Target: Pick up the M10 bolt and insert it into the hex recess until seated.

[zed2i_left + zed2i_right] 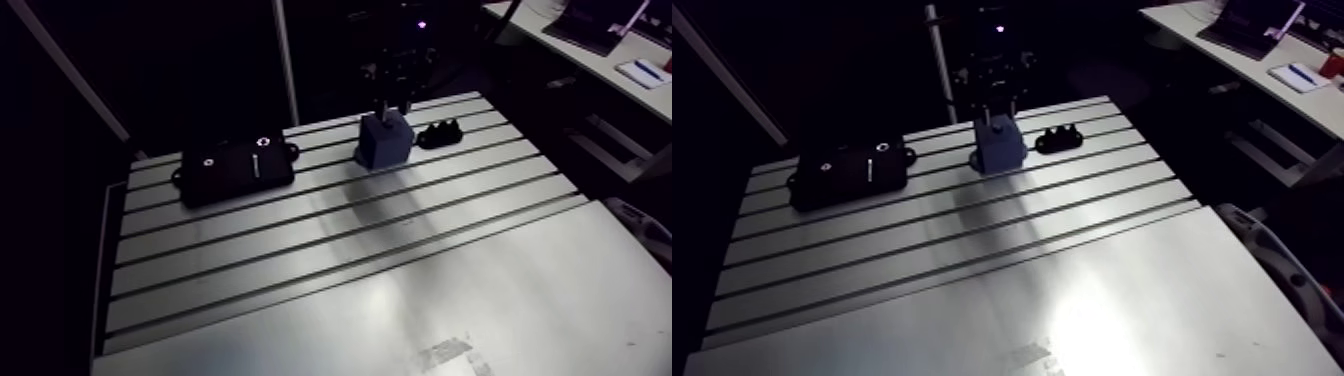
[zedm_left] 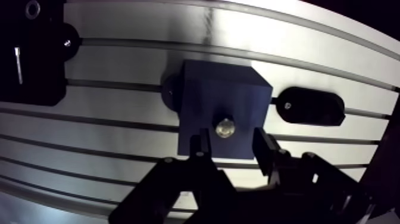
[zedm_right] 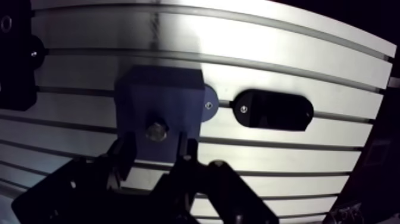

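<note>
A dark blue block (image 2: 220,101) stands on the slotted table (image 1: 330,250), bolted at the back middle. In the wrist view a shiny metal bolt (image 2: 225,127) sits upright in the block's top face, its end facing the camera. My gripper (image 2: 230,143) hangs just above the block, open, with one finger on each side of the bolt and neither touching it. The arm view shows the gripper (image 1: 392,98) directly over the block (image 1: 383,142), with the bolt's tip barely showing.
A flat black plate (image 1: 235,167) with small holes lies left of the block. A small black oval fixture (image 2: 311,106) sits on the block's other side, seen in the arm view as a low knobbed piece (image 1: 440,132).
</note>
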Robot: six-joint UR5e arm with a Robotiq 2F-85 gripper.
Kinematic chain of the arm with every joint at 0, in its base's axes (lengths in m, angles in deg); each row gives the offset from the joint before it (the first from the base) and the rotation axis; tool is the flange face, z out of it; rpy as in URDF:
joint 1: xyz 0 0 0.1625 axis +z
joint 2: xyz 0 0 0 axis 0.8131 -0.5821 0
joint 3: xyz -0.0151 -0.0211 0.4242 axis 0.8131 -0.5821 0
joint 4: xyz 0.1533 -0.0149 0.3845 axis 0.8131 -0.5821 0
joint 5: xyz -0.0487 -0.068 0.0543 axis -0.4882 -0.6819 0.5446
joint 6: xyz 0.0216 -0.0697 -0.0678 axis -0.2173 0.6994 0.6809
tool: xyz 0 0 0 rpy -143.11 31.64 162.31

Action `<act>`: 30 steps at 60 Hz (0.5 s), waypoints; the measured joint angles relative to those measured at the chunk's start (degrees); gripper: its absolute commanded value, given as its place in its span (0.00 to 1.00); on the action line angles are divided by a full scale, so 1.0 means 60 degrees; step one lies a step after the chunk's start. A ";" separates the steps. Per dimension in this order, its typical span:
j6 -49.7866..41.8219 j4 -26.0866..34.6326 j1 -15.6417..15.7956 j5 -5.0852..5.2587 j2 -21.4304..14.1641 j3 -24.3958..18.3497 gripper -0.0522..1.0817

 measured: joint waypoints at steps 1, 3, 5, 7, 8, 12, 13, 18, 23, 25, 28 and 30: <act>-0.0001 0.0000 0.0002 0.0000 0.0001 -0.0001 0.49; -0.0004 -0.0004 0.0006 0.0001 0.0005 -0.0002 0.49; -0.0006 -0.0011 0.0010 0.0001 0.0010 -0.0003 0.49; -0.0006 -0.0027 0.0013 0.0002 0.0015 -0.0003 0.49; -0.0006 -0.0041 0.0016 0.0004 0.0018 -0.0003 0.49; -0.0004 -0.0105 0.0020 0.0011 0.0030 -0.0002 0.49; -0.0004 -0.0122 0.0021 0.0013 0.0032 -0.0001 0.49; 0.0000 -0.0203 0.0028 0.0019 0.0048 0.0001 0.50; 0.0003 -0.0251 0.0035 0.0024 0.0058 0.0004 0.50; 0.0004 -0.0265 0.0036 0.0026 0.0061 0.0005 0.50; 0.0004 -0.0278 0.0038 0.0027 0.0067 0.0006 0.51; 0.0005 -0.0284 0.0040 0.0028 0.0071 0.0006 0.51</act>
